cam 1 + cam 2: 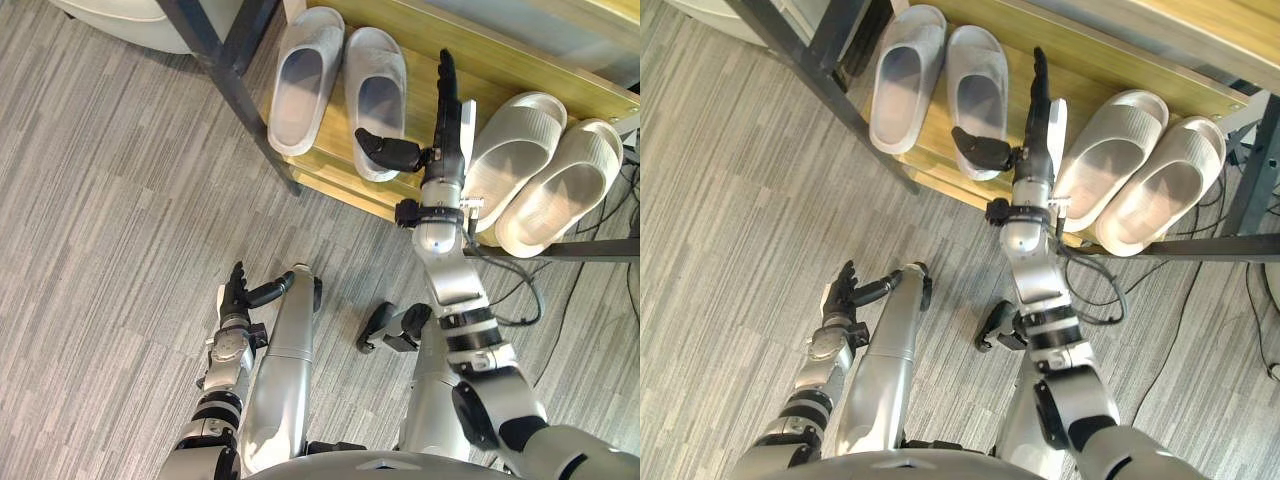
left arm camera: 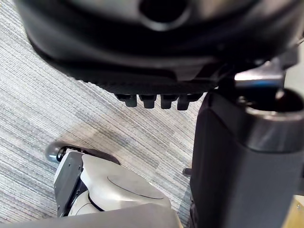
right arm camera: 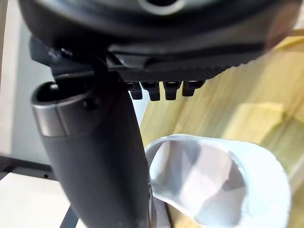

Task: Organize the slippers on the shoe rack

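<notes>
Your right hand is spread flat, fingers straight and holding nothing, between the grey slippers and the cream slippers on the shoe rack. Your left hand hangs relaxed and empty over the carpet.

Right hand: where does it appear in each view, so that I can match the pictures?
Left eye view: right hand upper centre, fingers straight over the shoe rack.
Right eye view: upper centre, same pose.
Right wrist view: the dark bulk nearest the camera.
Shared landmark: the grey slipper by the thumb, also in the right wrist view.
</notes>
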### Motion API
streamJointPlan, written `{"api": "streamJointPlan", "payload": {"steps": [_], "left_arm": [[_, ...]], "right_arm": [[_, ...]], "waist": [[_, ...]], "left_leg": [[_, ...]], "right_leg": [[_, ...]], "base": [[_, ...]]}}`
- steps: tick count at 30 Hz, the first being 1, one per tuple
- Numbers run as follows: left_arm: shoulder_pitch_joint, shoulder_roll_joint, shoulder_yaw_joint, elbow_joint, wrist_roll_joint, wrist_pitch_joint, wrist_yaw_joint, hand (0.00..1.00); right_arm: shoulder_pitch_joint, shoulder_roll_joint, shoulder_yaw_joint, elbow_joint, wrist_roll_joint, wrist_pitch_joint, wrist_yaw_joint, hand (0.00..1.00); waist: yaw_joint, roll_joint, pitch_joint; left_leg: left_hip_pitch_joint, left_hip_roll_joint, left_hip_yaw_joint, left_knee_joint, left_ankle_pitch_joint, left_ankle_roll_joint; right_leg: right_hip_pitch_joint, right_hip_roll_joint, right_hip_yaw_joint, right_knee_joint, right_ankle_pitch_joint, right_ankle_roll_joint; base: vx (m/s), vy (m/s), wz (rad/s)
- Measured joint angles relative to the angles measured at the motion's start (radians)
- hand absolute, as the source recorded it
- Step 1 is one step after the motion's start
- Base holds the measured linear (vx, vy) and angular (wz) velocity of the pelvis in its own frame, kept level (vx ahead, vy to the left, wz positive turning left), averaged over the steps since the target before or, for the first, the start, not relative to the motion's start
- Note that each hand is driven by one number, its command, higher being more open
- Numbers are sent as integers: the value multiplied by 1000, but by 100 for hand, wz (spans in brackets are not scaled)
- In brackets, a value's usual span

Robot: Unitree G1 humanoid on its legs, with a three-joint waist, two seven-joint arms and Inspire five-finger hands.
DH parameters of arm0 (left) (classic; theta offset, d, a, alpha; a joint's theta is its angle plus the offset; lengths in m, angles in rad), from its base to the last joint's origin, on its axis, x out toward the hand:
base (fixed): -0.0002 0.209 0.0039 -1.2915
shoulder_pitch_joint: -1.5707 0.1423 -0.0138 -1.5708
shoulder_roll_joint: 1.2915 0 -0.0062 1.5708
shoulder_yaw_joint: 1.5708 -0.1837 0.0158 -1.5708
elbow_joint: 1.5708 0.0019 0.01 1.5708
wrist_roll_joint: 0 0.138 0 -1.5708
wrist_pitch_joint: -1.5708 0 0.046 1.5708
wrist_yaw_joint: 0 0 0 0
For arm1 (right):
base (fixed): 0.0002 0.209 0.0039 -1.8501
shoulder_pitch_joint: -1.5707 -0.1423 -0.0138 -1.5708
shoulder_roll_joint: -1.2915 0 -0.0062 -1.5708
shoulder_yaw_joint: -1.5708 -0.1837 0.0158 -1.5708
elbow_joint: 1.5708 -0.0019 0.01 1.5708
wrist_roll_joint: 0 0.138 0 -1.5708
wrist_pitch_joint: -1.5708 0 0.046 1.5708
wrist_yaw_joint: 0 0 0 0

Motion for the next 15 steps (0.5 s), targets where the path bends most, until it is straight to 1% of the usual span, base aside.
{"api": "streamJointPlan", "payload": {"steps": [3, 5, 9, 12, 13, 15], "left_arm": [[1, 3, 5, 1, 11, 7, 0, 100], [1, 4, 10, 1, 14, 10, 1, 100], [1, 2, 17, 1, 20, 12, 1, 100], [1, 2, 22, 1, 24, 13, 1, 100], [1, 1, 24, 1, 24, 13, 1, 100], [1, 5, 27, 1, 30, 15, 2, 100]], "right_arm": [[40, 27, 0, 0, 35, -3, 1, 100], [67, 48, 0, 1, 106, -27, 17, 100], [72, 49, -2, 3, 195, -64, 45, 100], [69, 49, -2, 26, 292, -110, 88, 100], [68, 49, -2, 28, 299, -112, 91, 100], [64, 46, -3, 45, 371, -134, 126, 100]], "waist": [[-2, -1, 0], [-5, -1, 1], [-7, -2, 1], [-10, -3, 2], [-10, -3, 2], [-12, -9, 5]], "left_leg": [[17, 7, 4, -10, 0, -1], [24, 11, 13, -14, 0, -1], [24, 11, 13, -14, 0, -1], [26, 11, 14, -16, 0, -1], [26, 11, 14, -17, 0, -1], [33, 11, 14, -19, 0, -1]], "right_leg": [[13, 7, 2, -12, 4, 3], [12, 9, 11, -13, 4, 7], [13, 9, 10, -15, 5, 7], [15, 10, 10, -18, 8, 5], [15, 10, 10, -18, 8, 5], [23, 10, 10, -21, 7, 6]], "base": [[-5, 31, -10], [-12, 28, -7], [0, 0, 0], [3, 31, 0], [0, 34, 0], [-1, 16, 0]]}}
